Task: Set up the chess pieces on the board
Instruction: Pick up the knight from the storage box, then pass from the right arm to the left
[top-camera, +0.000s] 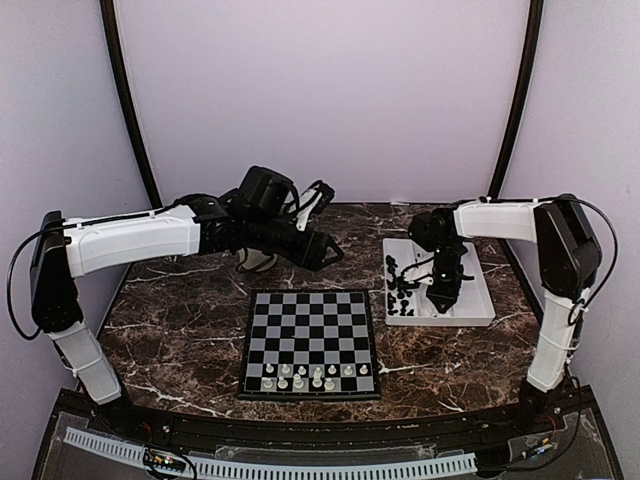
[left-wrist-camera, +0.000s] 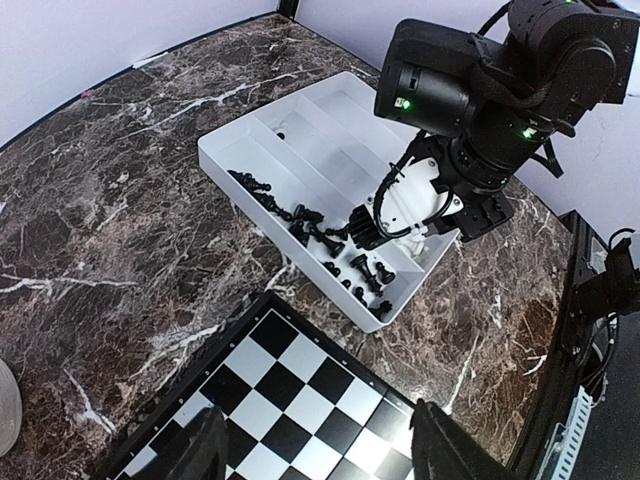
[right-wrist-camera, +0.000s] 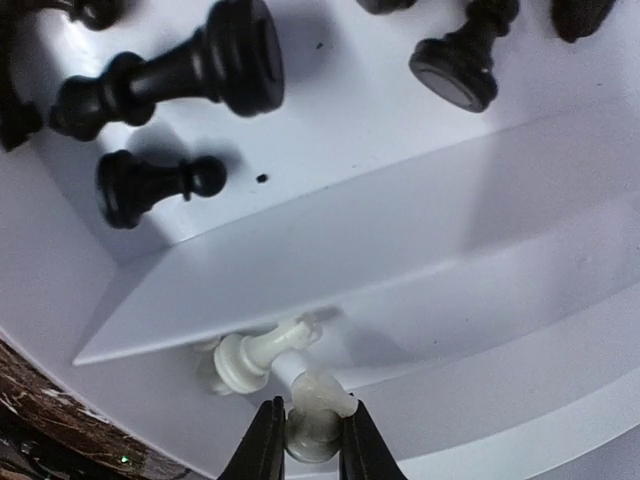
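The board (top-camera: 310, 340) lies at the table's middle, with several white chess pieces (top-camera: 300, 375) standing in its two near rows. Black chess pieces (top-camera: 400, 285) lie in the left compartment of a white tray (top-camera: 480, 300). My right gripper (right-wrist-camera: 308, 430) reaches down into the tray, its two fingers pressed against the sides of a white chess piece (right-wrist-camera: 318, 410). A second white piece (right-wrist-camera: 250, 355) lies touching it. My left gripper (left-wrist-camera: 325, 445) hangs open and holds nothing, above the board's (left-wrist-camera: 290, 400) far edge.
The tray (left-wrist-camera: 230, 150) has several long compartments; loose black pieces (left-wrist-camera: 320, 235) lie on their sides in the one nearest the board. A tray divider wall (right-wrist-camera: 400, 230) stands between the black pieces (right-wrist-camera: 180, 75) and the white ones. Dark marble table (top-camera: 170, 330) surrounds the board.
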